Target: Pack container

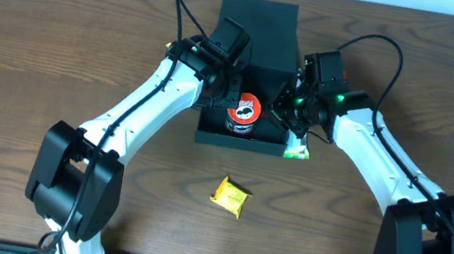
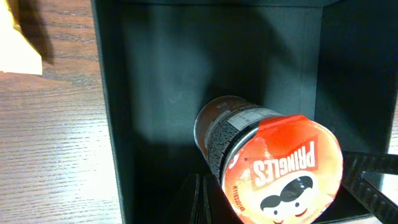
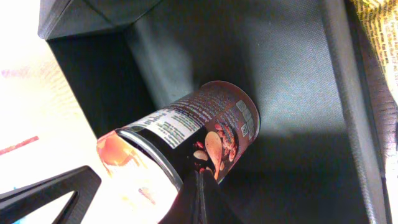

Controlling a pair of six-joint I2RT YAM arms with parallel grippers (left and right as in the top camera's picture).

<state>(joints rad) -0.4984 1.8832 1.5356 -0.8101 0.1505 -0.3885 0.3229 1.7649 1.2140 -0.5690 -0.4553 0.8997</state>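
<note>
1. Yellow packet: lying alone on the wooden surface, nearest the arm bases.
2. Green packet: lying just beside the container's right front corner.
3. Container: sitting open at the far centre of the surface, lid flipped back on the far side.
4. Pringles can: standing upright inside the container, lid upward.
5. Left gripper and right gripper: both pinched closed, gripping nothing, reaching into the container on either side of the can.

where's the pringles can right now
In the overhead view the can sits lid up inside the container, about mid-table, close to the wall that faces the yellow packet lying on the table.
</note>
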